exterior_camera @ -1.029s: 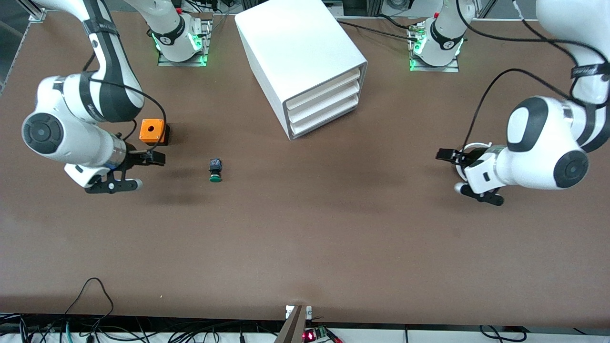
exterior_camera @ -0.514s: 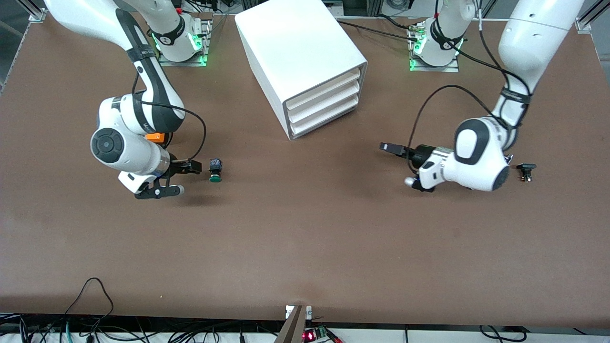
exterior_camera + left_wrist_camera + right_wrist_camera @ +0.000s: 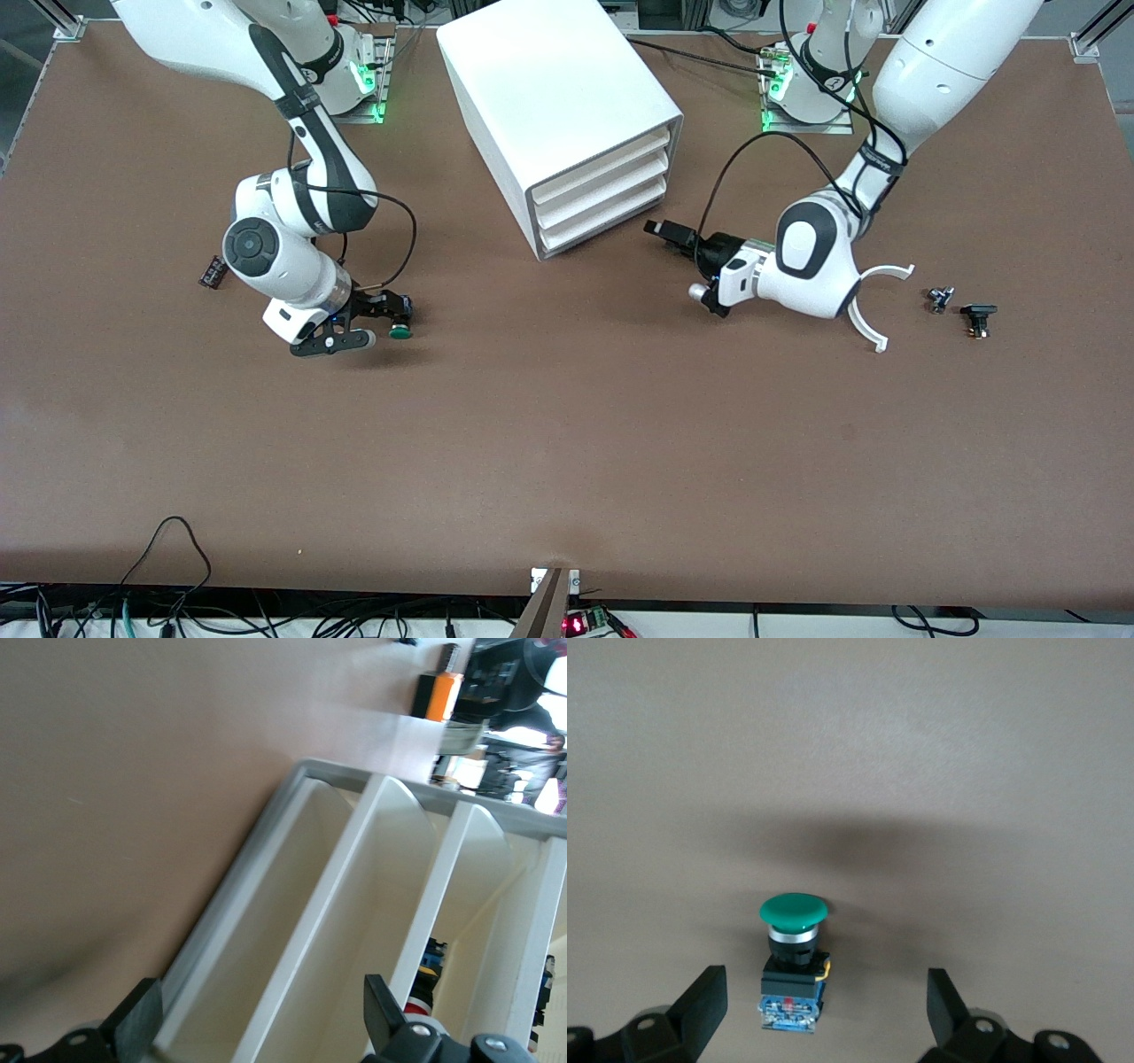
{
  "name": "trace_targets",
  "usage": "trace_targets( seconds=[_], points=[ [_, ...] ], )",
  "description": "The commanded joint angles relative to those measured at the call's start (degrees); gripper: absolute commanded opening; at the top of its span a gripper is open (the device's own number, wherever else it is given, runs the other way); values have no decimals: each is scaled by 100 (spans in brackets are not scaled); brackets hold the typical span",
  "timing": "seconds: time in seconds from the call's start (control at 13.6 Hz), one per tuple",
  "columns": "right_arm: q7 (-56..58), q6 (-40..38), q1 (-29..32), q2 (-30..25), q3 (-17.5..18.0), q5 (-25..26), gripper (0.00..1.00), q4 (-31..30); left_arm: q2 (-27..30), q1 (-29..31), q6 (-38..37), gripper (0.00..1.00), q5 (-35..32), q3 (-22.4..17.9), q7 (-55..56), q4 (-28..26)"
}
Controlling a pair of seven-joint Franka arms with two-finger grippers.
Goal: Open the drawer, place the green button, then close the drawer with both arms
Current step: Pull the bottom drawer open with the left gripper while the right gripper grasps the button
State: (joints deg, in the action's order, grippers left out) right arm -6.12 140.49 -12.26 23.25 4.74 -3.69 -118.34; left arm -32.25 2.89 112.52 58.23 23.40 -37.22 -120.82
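1. First, toward the right arm's end of the desk (image 3: 567,461), a small black part (image 3: 213,271) lies alone on the brown top, just beside the right arm's elbow as the front view shows it.
2. The right end effector (image 3: 370,321) hangs low over the button (image 3: 400,331); its fingers (image 3: 700,1003) stand released and wide apart, one on each side of the button without touching it, as the right wrist view shows.
3. The button lies on its side on the desk, green cap pointing toward the front camera, black body toward the cabinet's end; it is well apart from the cabinet.
4. The white cabinet (image 3: 549,89) stands at the middle, near the arms' bases, with three drawers all pushed in; the drawer (image 3: 611,223) is the lowest of them and is closed.
5. The left end effector (image 3: 687,263) is just in front of the cabinet's drawer fronts, fingers (image 3: 135,1029) released and spread, holding nothing; the left wrist view looks straight at the grey rim and the drawer fronts.
6. Toward the left arm's end lie a white curved bracket (image 3: 873,306) and two tiny dark parts (image 3: 961,306), near each other on the desk.
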Motion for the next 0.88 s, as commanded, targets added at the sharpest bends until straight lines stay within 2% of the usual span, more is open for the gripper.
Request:
trace_targets(
  seconds=[0.0,0.15,0.29,0.37,0.44,0.59,0.81],
  points=[
    [-240,408,-109,-57,27,-62,100,-346,-9,-34,200,98,416,182,-295,-318],
    [-319,750,-171,13,27,-62,100,-549,-27,-87,436,89,829,366,-304,-556],
    [-363,927,-215,118,27,-62,100,-585,-36,-96,797,80,866,612,-304,-653],
    [-450,954,-250,171,27,-62,100,-585,-36,-105,868,74,944,648,-304,-697],
    [-556,971,-320,206,27,-62,100,-585,-45,-105,877,63,1032,666,-295,-732],
    [-679,1050,-408,294,27,-62,100,-585,-106,-114,877,54,1041,666,-295,-767],
    [-680,1059,-408,347,27,-62,95,-585,-115,-184,921,53,1103,666,-242,-829]
  ],
)
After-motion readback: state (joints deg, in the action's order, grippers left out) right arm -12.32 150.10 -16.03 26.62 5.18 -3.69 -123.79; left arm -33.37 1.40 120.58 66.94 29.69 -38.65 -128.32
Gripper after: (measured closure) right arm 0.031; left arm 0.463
